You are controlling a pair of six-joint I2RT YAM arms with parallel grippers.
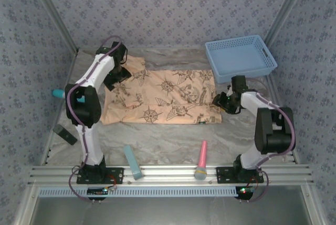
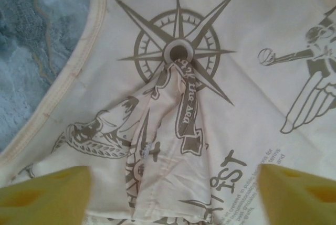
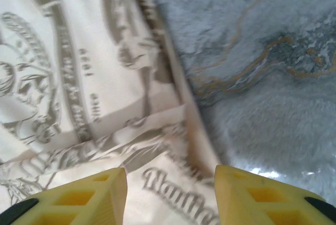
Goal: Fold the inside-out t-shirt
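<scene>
The top external camera sits high behind the 2 arm bases. It faces down and forward, from far enough to take in the whole surface and the patterned walls. The left wrist camera looks steeply down between the fingers of the left pincer, very close to the t-shirt. The right wrist camera, just as close behind the right pincer, faces the shirt's edge and bare surface. All 3 views share the shirt.

The t-shirt is peach-tan with brown compass-and-banner prints. The bench is grey marble veined with gold. The far-right basket is light blue. Walls carry lilac floral paper.
</scene>
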